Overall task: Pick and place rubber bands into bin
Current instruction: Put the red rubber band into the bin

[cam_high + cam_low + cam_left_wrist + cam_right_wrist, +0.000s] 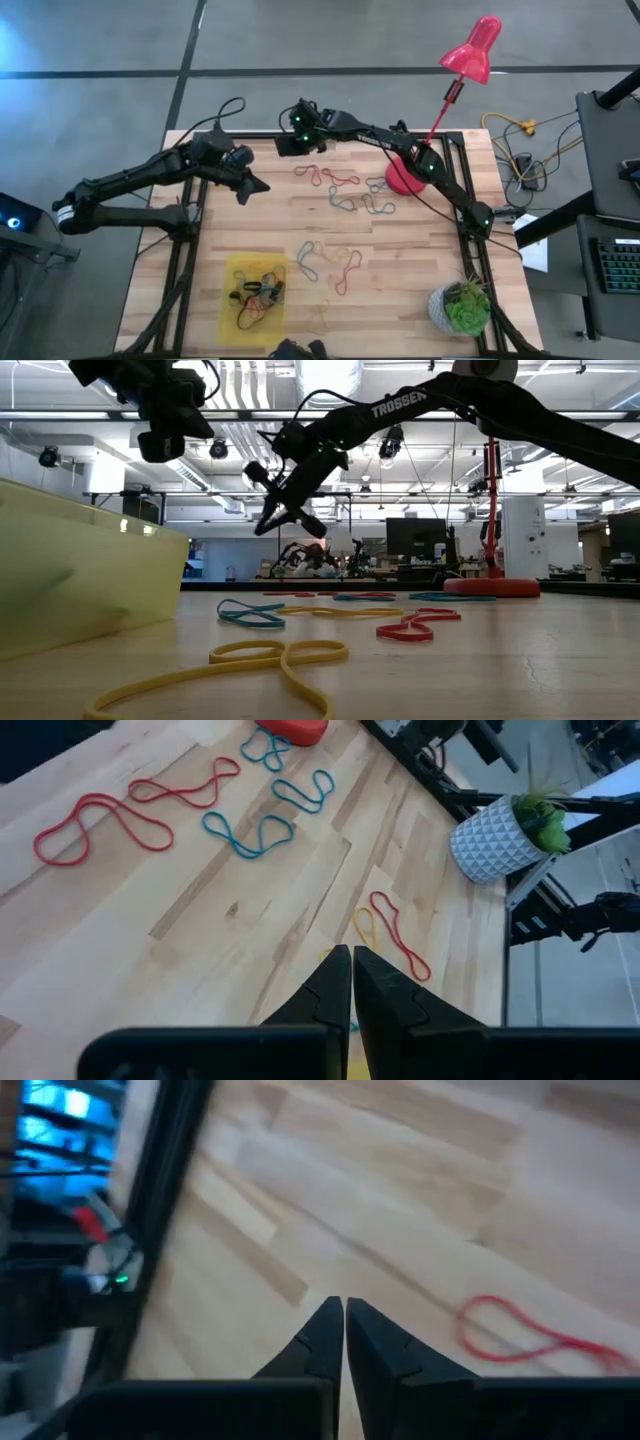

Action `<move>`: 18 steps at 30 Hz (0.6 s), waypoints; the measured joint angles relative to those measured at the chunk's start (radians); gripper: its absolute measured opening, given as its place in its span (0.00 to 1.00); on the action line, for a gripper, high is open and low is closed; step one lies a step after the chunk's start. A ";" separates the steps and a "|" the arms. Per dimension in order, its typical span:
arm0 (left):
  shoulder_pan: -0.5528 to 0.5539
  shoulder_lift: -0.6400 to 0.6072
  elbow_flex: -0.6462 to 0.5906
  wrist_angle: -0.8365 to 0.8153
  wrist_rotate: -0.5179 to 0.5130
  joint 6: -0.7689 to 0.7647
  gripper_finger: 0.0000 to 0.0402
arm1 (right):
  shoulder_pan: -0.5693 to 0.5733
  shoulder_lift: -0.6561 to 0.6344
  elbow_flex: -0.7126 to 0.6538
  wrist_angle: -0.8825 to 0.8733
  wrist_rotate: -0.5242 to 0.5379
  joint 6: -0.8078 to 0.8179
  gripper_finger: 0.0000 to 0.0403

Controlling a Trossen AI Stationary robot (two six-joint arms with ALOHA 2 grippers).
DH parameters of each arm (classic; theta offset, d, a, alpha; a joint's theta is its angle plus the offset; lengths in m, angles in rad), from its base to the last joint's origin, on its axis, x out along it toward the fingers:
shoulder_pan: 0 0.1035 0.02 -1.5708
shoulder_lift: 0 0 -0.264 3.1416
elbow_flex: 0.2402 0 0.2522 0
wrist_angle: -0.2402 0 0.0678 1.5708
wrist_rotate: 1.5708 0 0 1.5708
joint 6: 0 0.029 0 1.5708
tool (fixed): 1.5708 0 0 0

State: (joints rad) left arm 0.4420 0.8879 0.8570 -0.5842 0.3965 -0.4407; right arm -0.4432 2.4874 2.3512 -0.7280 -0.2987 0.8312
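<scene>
Two robot arms hang over a wooden table (420, 250) strewn with rubber bands (330, 262), most of them yet to reach the bin (228, 300), the shallow yellow tray at the table's near edge. A few loops already lie tangled in the tray. The rest sit in two loose scatters: one just beside the bin on the potted plant's (462, 305) side, the other well beyond it, near the red base of the pink lamp (402, 176).

The right gripper (289, 146) is raised clear of the table by the far edge, well away from the bin, its fingers pressed together on nothing. A red band (530, 1335) lies on the boards just ahead of it, between the gripper and the lamp base, its long axis running roughly across the table toward the lamp. The left gripper (258, 186) hovers nearer the bin, fingers likewise closed and empty, pointing toward the middle of the table.

By position the right arm looks better placed for that far red loop, and would need to spread its fingers first.
</scene>
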 joint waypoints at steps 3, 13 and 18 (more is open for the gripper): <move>-0.001 -0.022 0.000 0.002 0.016 0.003 0.00 | 0.000 -0.002 0.003 -0.032 -0.011 -0.054 0.02; -0.020 -0.176 0.001 0.065 0.009 0.028 0.00 | -0.004 -0.019 0.003 -0.472 0.233 -0.770 0.02; -0.020 -0.205 0.001 0.073 -0.016 0.007 0.00 | -0.010 -0.019 0.004 -0.469 0.244 -1.077 0.02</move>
State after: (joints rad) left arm 0.4217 0.6830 0.8577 -0.5117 0.3805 -0.4338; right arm -0.4535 2.4680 2.3554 -1.1969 -0.0549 -0.2461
